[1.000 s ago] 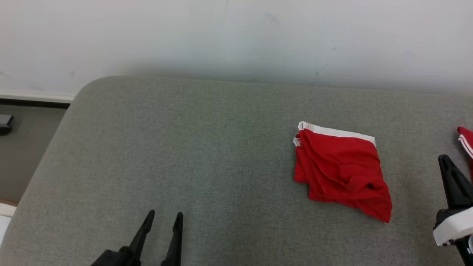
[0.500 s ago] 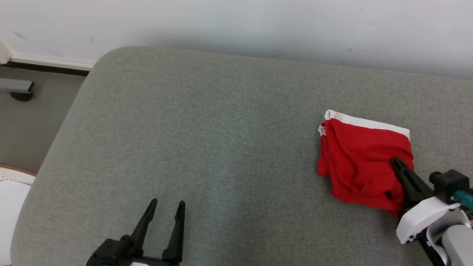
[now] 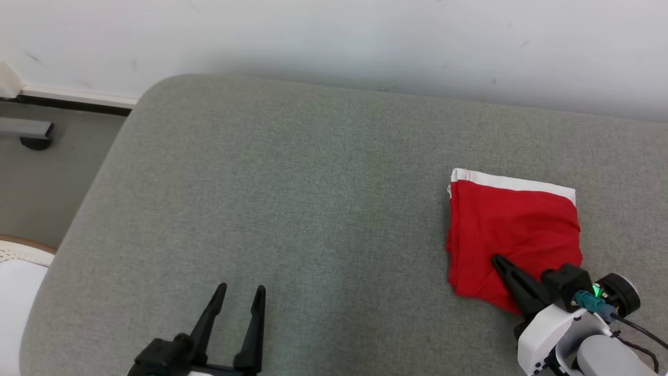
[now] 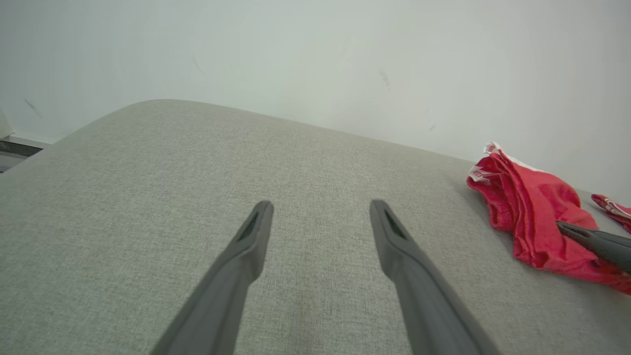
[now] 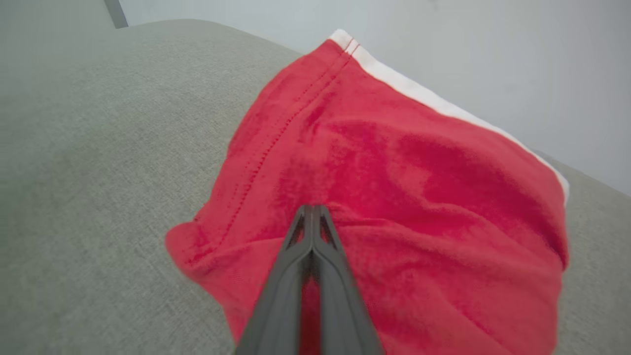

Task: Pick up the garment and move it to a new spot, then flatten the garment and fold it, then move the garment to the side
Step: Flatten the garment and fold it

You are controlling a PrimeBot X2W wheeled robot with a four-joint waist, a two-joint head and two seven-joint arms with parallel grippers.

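1. Started at the far left of the head view: spotted a strip of floor (image 3: 42, 193) beside the pad, a grey bar (image 3: 23, 128) up by the skirting, and a white round thing (image 3: 10, 292) cut off at the lower edge. No telling what kind.
2. Next, saw the pad (image 3: 313, 183): grey woven fabric, rounded corner, butted up against a pale wall (image 3: 334, 36).
3. Found the left gripper (image 3: 241, 288) low on the left over bare pad, spread wide, holding nothing. Checked the left wrist view too: same gripper (image 4: 320, 204), only grey weave between the fingers, well apart from the cloth.
4. Further right, saw the garment (image 3: 514, 224): red, folded into a rough square, lying flat-ish on the right part of the pad, white band (image 3: 514, 183) along the edge nearest the wall. Looked a bit rumpled toward the front edge.
5. Caught the right gripper (image 3: 498, 259) at the lower right, shut tight, angled in from the front corner with tips resting on the red cloth. Looked at the right wrist view as well: gripper (image 5: 311, 209) pressed closed, tip against a small crease in the garment (image 5: 394, 172), band (image 5: 419, 91) at the far side. Saw no cloth pinched between the fingers, so lying on top, not gripping.
6. Far right of the left wrist view: noticed the garment (image 4: 532, 212) with the right gripper (image 4: 564, 227) on it, and past that another red scrap (image 4: 611, 206) with white stripes, cut off by the frame.
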